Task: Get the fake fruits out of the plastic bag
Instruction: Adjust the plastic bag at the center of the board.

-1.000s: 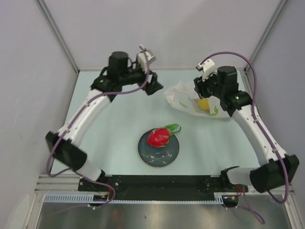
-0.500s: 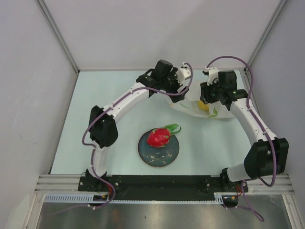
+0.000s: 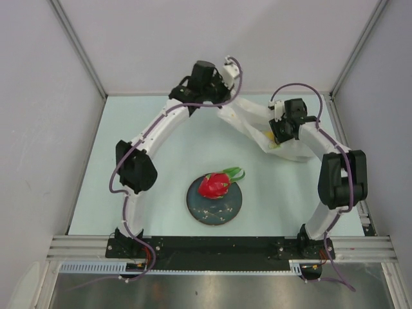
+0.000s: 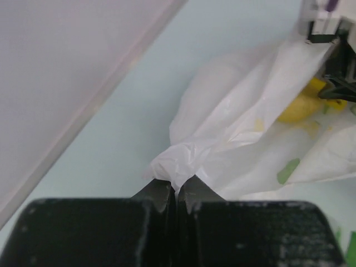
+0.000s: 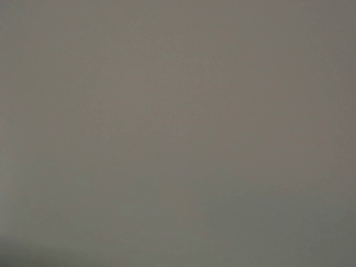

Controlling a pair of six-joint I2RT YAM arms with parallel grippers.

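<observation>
The left jaws pinch shut on a corner of the plastic bag [image 4: 233,128] at the desk's [image 3: 141,167] far right, yellow fruit [image 4: 300,105] inside, dragon fruit [image 3: 214,185] on the plate [image 3: 222,210]; whether the right jaws, at the bag, are open cannot be told.

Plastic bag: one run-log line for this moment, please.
left end effector: shut on plastic bag | right end effector: at bag, state unclear | dragon fruit: on plate

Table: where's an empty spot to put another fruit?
Bare table lies left of the plate, out to the left arm, and right of it, toward the right arm. The far right is crowded: plastic bag, left gripper, right gripper.
</observation>
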